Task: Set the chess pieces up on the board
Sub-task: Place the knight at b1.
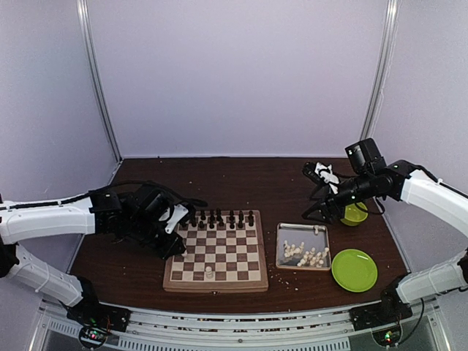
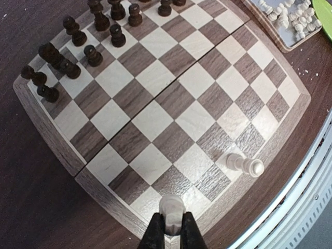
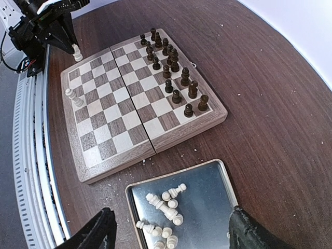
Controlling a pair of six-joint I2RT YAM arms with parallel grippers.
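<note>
Cream-white against black: the left gripper (image 2: 172, 231) has its two dark fingers (image 2: 155, 234) pressed together on a single cream piece (image 2: 172, 206), whose rounded end shows beyond the fingertips. The piece hangs over the near left corner of the board (image 2: 155, 111), close to the light-wood rim. Its base does not touch a square.

One other cream figure (image 2: 244, 164) is already set down on the near rank, a few squares to the right, and looks upright in the top view. Dark pieces (image 2: 93, 39) fill two rows along the far edge, well apart from the held piece.

Beside the board to the right lies a metal tray (image 3: 207, 199) holding the rest of the cream chess pieces (image 3: 165, 206), most of them lying on their sides in a loose heap. The right gripper (image 3: 171, 231) hangs above this tray with its jaws spread wide and nothing between them.

Step in hand, as judged: placing a piece on the near-side home rows, with the task at an early stage, since nearly all the cream pieces are in the tray.

Next move, as judged: lower the held piece upright onto the middle of its square, release, and lift straight up so it does not tip. The right arm then needs a descent onto one figure lying clear of its neighbours.
</note>
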